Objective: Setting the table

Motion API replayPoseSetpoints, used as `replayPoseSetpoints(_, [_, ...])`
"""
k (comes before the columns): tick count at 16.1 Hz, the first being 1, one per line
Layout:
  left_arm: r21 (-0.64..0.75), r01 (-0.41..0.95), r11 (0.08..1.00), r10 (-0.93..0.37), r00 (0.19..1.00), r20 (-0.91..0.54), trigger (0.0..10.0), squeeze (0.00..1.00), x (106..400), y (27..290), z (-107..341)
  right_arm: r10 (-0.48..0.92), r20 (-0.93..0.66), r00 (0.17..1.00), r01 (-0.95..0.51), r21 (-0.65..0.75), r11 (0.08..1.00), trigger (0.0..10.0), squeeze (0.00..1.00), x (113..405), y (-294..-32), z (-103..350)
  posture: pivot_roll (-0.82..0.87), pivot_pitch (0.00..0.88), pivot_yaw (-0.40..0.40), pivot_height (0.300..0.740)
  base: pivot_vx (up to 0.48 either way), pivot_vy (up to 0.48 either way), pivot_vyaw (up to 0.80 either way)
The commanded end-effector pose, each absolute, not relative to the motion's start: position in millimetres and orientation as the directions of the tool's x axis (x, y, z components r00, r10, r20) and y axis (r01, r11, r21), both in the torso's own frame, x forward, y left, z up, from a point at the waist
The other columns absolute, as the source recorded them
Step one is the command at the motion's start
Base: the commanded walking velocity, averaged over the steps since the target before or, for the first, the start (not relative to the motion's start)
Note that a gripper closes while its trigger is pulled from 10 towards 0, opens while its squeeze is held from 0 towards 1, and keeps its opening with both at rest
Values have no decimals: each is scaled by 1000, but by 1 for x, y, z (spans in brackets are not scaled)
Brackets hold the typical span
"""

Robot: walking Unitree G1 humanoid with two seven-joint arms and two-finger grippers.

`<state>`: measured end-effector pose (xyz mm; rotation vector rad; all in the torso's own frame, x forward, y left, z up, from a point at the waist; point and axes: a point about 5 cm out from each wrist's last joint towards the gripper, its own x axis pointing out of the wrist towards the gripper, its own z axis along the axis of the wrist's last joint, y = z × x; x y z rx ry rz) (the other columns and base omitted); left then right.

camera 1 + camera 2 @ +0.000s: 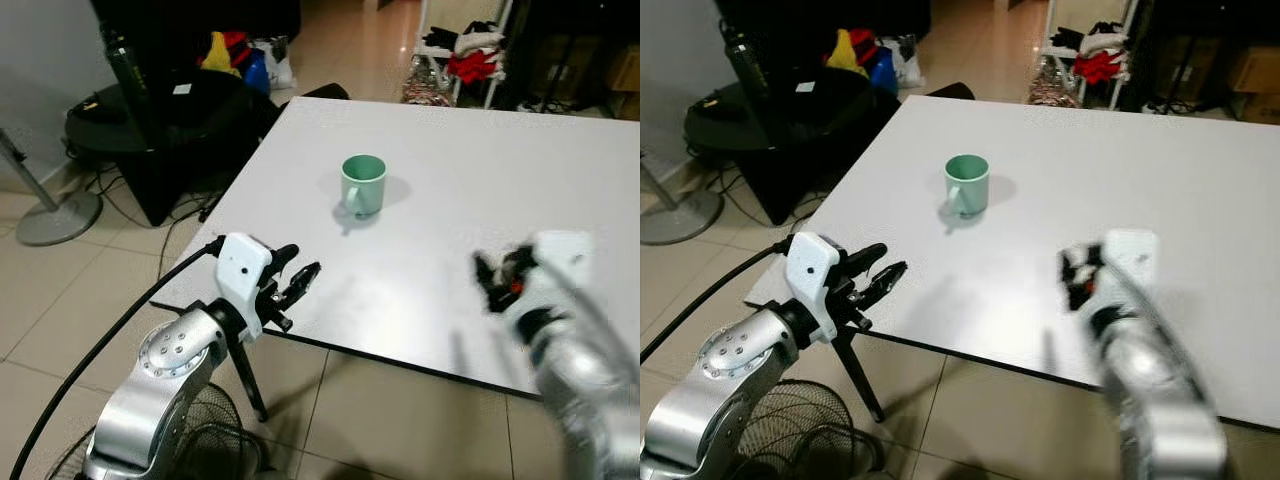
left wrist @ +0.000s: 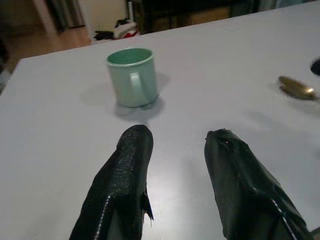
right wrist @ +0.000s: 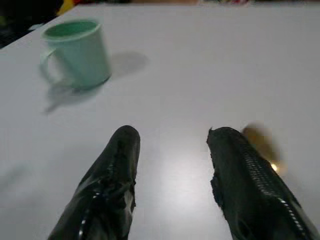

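Mug (image 1: 363,184) stands upright in the middle of our white table (image 1: 480,160). Both left gripper (image 1: 297,281) and right gripper (image 3: 172,175) are spread, holding nothing. Our right arm looks blurred; a fast sweep could knock the spoon (image 2: 296,88).

Right tool (image 1: 500,275) and arm motion-blurred, gold spoon (image 3: 260,145) smeared and partly behind a finger (image 3: 250,175)

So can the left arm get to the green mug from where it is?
Probably yes. The left gripper hovers open at the table's near edge, pointing at the mug, with only bare tabletop between them. The handle faces it.
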<state>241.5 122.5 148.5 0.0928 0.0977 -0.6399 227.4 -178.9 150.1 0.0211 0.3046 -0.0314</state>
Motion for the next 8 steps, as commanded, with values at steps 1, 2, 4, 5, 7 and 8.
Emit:
replayPoseSetpoints(1, [81, 585, 807, -575, 810, -120, 10000, 0, 241, 124, 151, -27, -278, 960, 36, 27, 999, 10000, 1000, 225, -175, 152, 8, 0, 98, 740, 0, -480, 0])
replayPoseSetpoints(2, [85, 584, 808, -573, 811, -122, 10000, 0, 240, 124, 151, -27, -278, 960, 37, 33, 999, 10000, 1000, 224, -173, 153, 7, 0, 99, 740, 0, -480, 0])
replayPoseSetpoints(4, [80, 548, 833, -538, 835, -114, 10000, 0, 240, 128, 150, -28, -263, 964, 41, 43, 998, 10000, 1000, 220, -165, 155, 3, 0, 101, 740, 0, -459, 0])
replayPoseSetpoints(5, [74, 541, 838, -532, 839, -112, 10000, 0, 240, 129, 150, -25, -259, 966, 37, 41, 998, 10000, 1000, 221, -164, 155, 1, 0, 101, 740, 0, -458, 0])
replayPoseSetpoints(7, [76, 532, 844, -520, 844, -131, 10000, 0, 240, 130, 146, -25, -243, 970, 28, 9, 1000, 10000, 1000, 220, -163, 154, 3, 0, 103, 740, 0, -439, 0])
replayPoseSetpoints(8, [79, 516, 853, -505, 854, -127, 10000, 0, 241, 130, 146, -23, -244, 970, 25, 4, 1000, 10000, 1000, 219, -164, 154, 4, 0, 98, 740, 0, -420, 0])
